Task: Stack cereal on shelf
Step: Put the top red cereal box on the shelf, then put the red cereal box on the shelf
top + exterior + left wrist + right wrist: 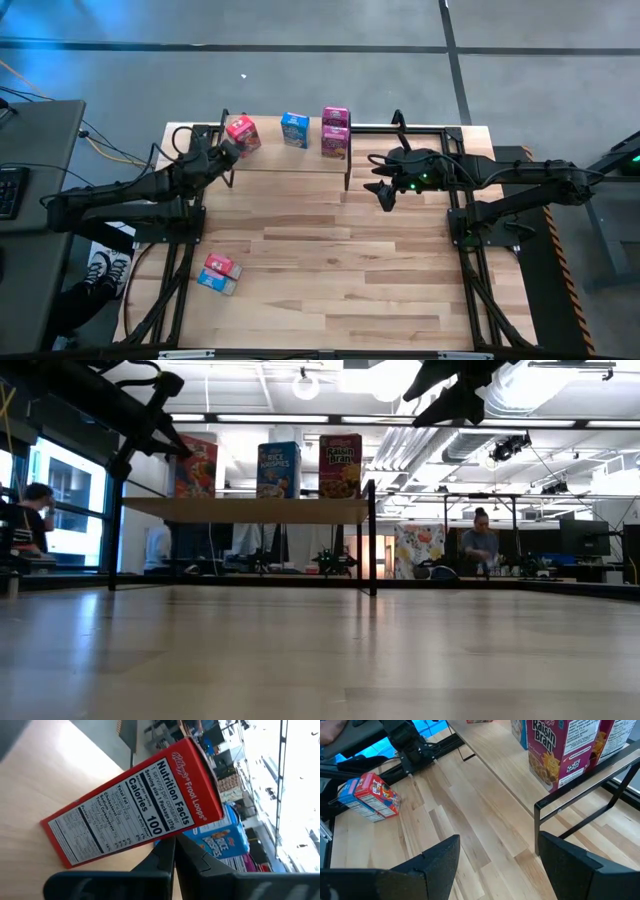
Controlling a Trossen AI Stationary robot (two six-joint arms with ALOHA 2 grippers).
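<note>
The light wood shelf [275,158] stands on black legs at the table's far side. On it stand a red Froot Loops box [241,133], a blue Rice Krispies box [295,129] and two magenta Raisin Bran boxes [335,131] one behind the other. Two more boxes, one red and one blue [218,273], lie on the tabletop near the left. My left gripper [229,151] is shut, its tips by the red box's nutrition side [135,805]. My right gripper [385,192] is open and empty, to the right of the shelf above the table. My left gripper's shut fingertips [167,851] are at the lower edge of the red box's nutrition panel [160,832], coming from the table's left and near side. I cannot tell whether they touch it. The box stands upright on the shelf, turned askew to the shelf's edge.
The shelf's black legs [537,827] and the black frame rails [470,215] along both table sides stand close to the arms. The middle and near part of the plank tabletop [340,270] is bare. People sit at desks in the room behind [480,545].
</note>
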